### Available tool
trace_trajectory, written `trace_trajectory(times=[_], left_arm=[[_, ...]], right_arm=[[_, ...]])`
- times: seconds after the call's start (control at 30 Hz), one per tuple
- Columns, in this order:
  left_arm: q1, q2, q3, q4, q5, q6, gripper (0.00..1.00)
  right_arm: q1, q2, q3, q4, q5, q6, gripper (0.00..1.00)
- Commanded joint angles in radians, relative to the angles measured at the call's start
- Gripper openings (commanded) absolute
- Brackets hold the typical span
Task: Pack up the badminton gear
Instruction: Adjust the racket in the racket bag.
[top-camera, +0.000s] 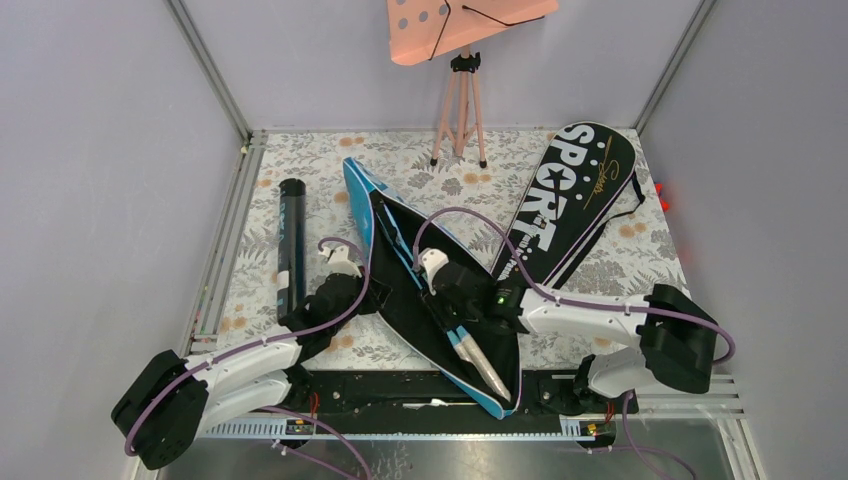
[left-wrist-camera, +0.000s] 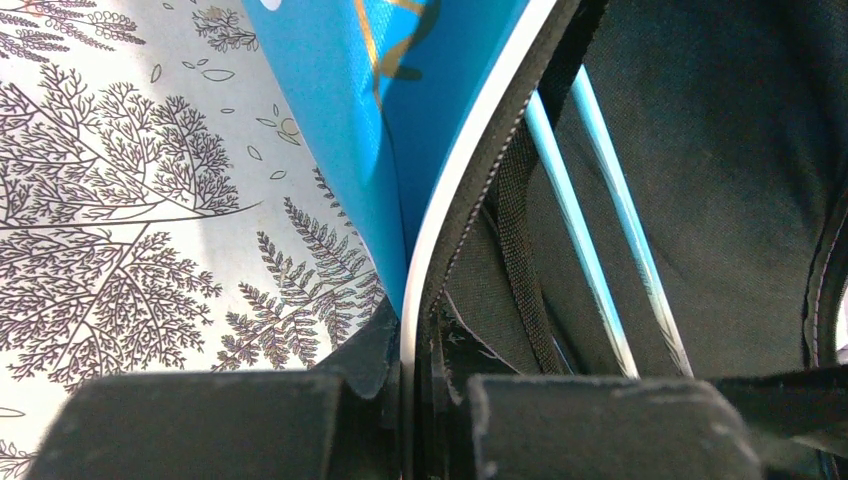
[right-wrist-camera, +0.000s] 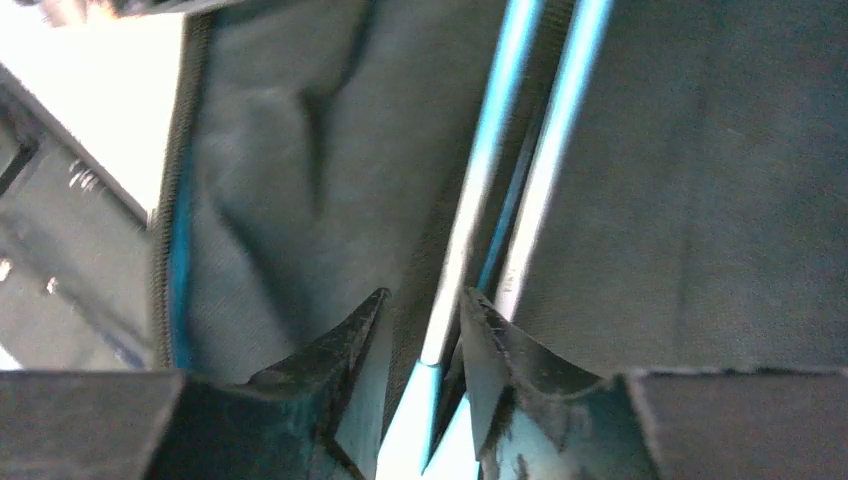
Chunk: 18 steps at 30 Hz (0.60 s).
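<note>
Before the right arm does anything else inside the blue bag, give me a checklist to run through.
1. Left end effector pinching the blue bag by its rim: ok.
2. Bag mouth held open: ok, the dark lining is exposed.
3. Racket shafts lying inside the bag: ok, two light-blue shafts side by side.
4. Right end effector centred on a shaft: ok, its fingers straddle one.
5. Firm grip on that shaft: not yet, the fingers are still closing.
6. Black tube packed: not ok, it lies outside, left of the bag.
</note>
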Motion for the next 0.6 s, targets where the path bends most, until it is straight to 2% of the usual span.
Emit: trace_trajectory(times=[0.0,0.17,0.23,0.37,0.47,0.53,0.57], left_arm=[[-0.006,-0.005,0.019,0.018,0.002,0.004,0.0],[-0.007,-0.014,0.012,0.004,-0.011,0.005,0.0],[-0.008,-0.017,0.01,0.004,-0.014,0.005,0.0],[-0.009,-0.017,0.014,-0.001,-0.011,0.009,0.0],[-0.008,-0.019,0.013,-0.003,-0.013,0.009,0.0],[-0.009,-0.022,0.013,-0.004,-0.013,0.013,0.0],[-0.008,-0.024,0.013,-0.006,-0.015,0.015,0.0]], right_arm=[[0.003,0.027,0.07,-0.081,0.371,0.18,0.36],[0.003,0.03,0.043,-0.09,0.432,0.269,0.36],[0.003,0.057,0.047,-0.075,0.377,0.242,0.4],[0.003,0.134,0.062,-0.001,0.158,0.192,0.47],[0.002,0.183,0.067,0.045,0.14,0.195,0.49],[0.003,0.233,0.102,-0.005,0.196,0.185,0.47],[0.003,0.254,0.115,-0.014,0.223,0.178,0.37]])
